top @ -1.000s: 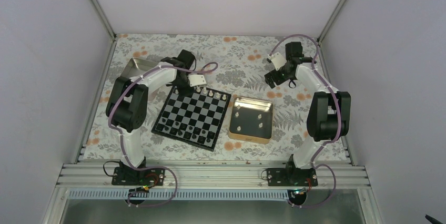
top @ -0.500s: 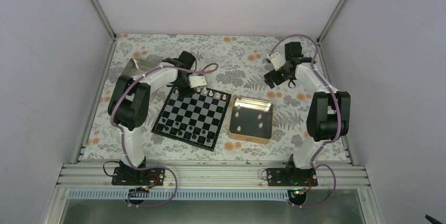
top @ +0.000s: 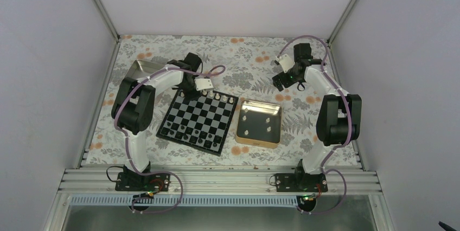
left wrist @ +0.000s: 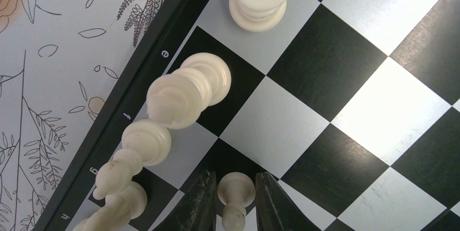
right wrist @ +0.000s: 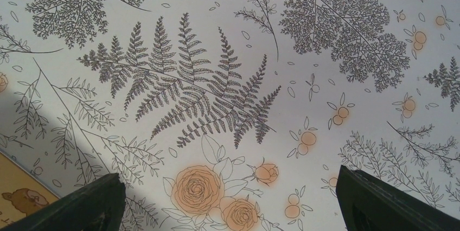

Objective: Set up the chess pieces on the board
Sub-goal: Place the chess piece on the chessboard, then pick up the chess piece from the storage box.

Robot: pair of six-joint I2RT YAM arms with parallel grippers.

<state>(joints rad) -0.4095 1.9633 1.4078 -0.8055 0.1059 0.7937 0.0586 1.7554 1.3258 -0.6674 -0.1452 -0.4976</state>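
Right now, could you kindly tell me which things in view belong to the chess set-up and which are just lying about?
Job: flat black and pale grey chessboard; tiny cream chessmen along its edge; cream pawn between the fingers of the left gripper; gold square tin holding more cream pieces.
Lying about: silver square tin; floral tablecloth.

the counter (top: 244, 63) is covered in a pale cloth printed with ferns and orange roses. the board (top: 191, 142) lies flat left of middle, a gold tin (top: 257, 140) just right of it, and a silver tin (top: 140, 68) farther back left.
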